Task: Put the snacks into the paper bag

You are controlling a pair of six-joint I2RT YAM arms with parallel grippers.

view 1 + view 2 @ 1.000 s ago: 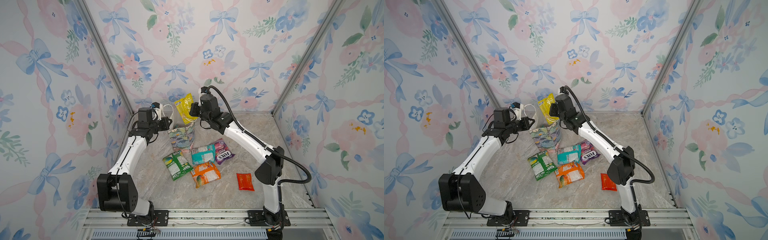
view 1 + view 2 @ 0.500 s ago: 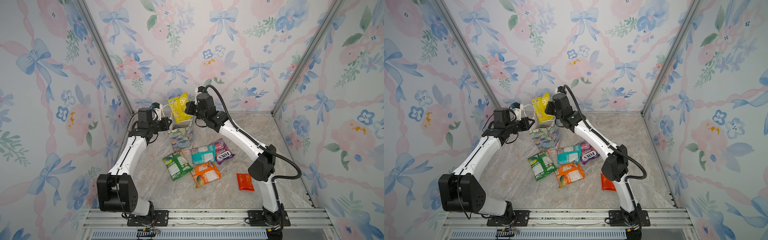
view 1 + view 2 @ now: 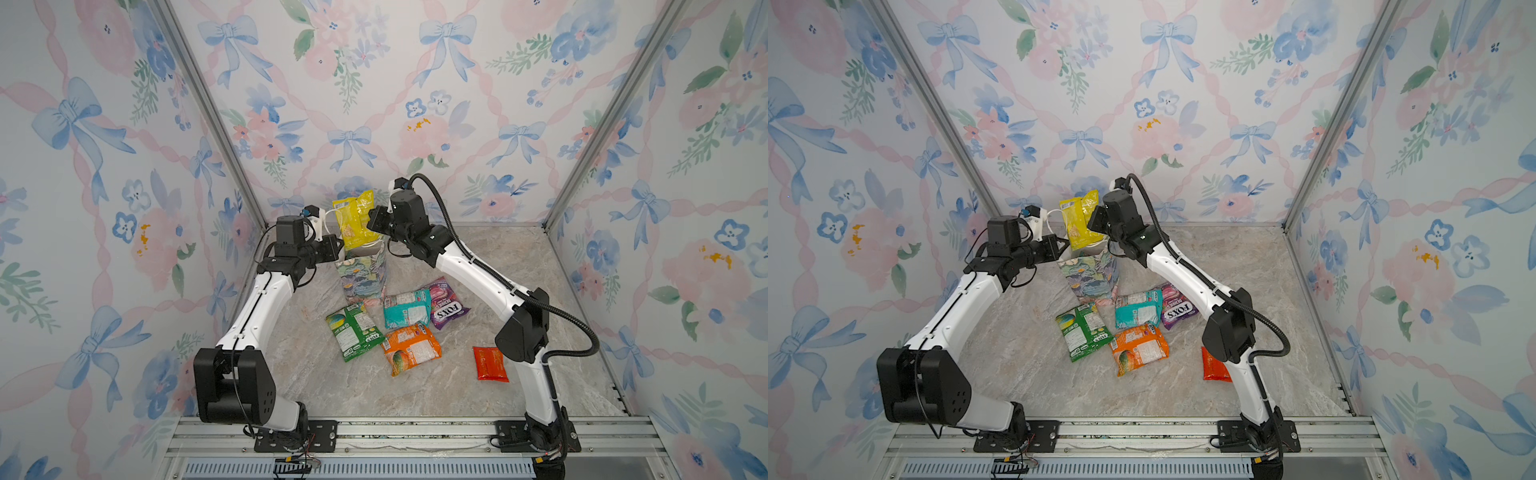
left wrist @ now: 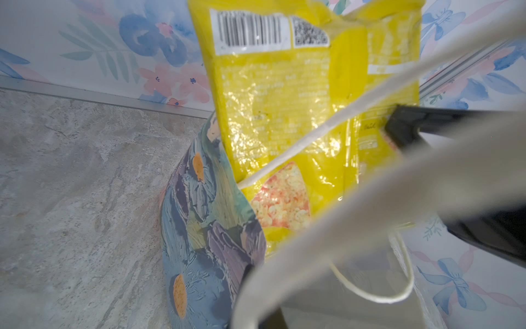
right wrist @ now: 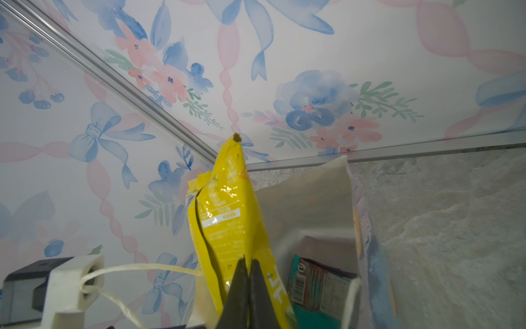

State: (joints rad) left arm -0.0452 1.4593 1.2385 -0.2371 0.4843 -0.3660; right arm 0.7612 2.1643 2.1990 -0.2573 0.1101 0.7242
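The paper bag [image 3: 363, 276] [image 3: 1094, 276] stands upright at the back of the table, floral outside and white inside. My right gripper [image 3: 372, 226] [image 5: 247, 265] is shut on a yellow snack pouch [image 3: 355, 220] [image 4: 284, 99], which hangs over the bag's mouth with its lower end inside the rim. My left gripper [image 3: 337, 249] is shut at the bag's left rim, with a white cord handle [image 3: 329, 218] looped by it. A teal pouch [image 5: 318, 282] lies inside the bag. On the table lie green [image 3: 355, 330], teal [image 3: 406, 308], purple [image 3: 449, 303], orange [image 3: 411, 349] and red [image 3: 490, 363] pouches.
The floral back wall and its metal corner post [image 3: 208, 112] stand close behind the bag. The loose pouches lie in a cluster in front of the bag, between the two arms. The red pouch lies beside my right arm's elbow [image 3: 523, 328].
My right gripper carried the yellow pouch leftward to above the bag's mouth and lowered it a little. The left arm and the bag stayed still.
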